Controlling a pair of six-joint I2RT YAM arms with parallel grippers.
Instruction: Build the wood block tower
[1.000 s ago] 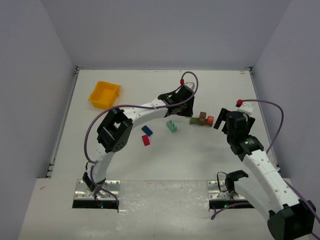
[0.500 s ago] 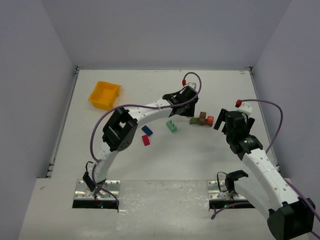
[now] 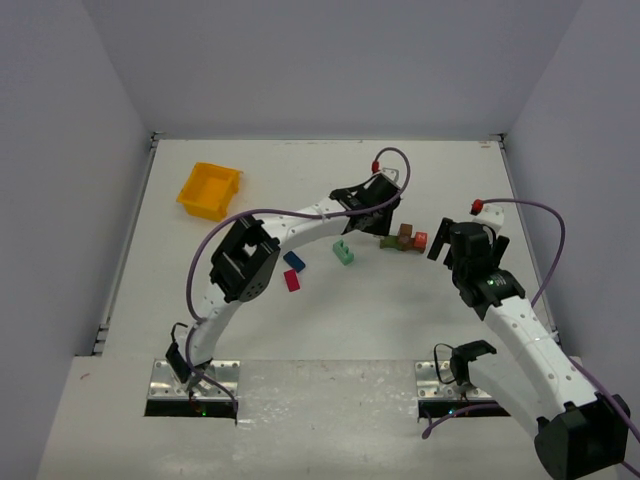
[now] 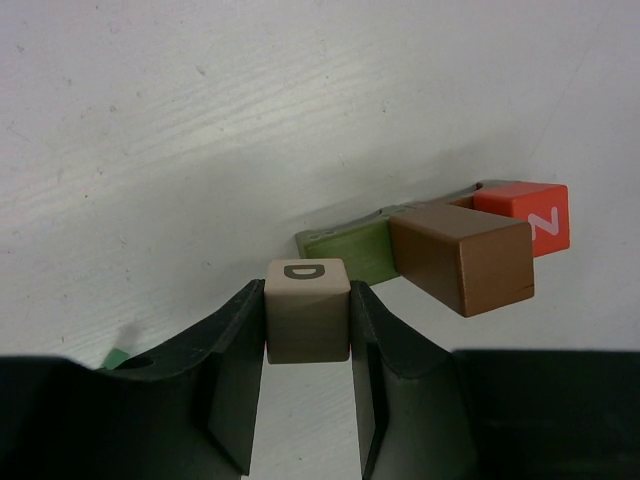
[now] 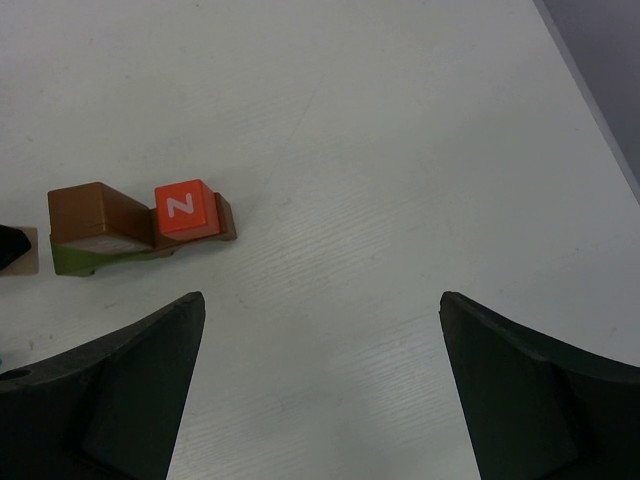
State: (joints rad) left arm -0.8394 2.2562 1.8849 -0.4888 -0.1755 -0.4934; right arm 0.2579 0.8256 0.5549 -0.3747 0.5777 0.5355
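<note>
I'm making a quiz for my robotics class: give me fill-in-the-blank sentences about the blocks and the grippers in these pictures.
The left gripper is shut on a tan block marked with the letter ____.
The orange block shows a white letter ____.
The jaws of the right gripper stand ____, holding nothing.
Missing words: D; N; open.
</note>
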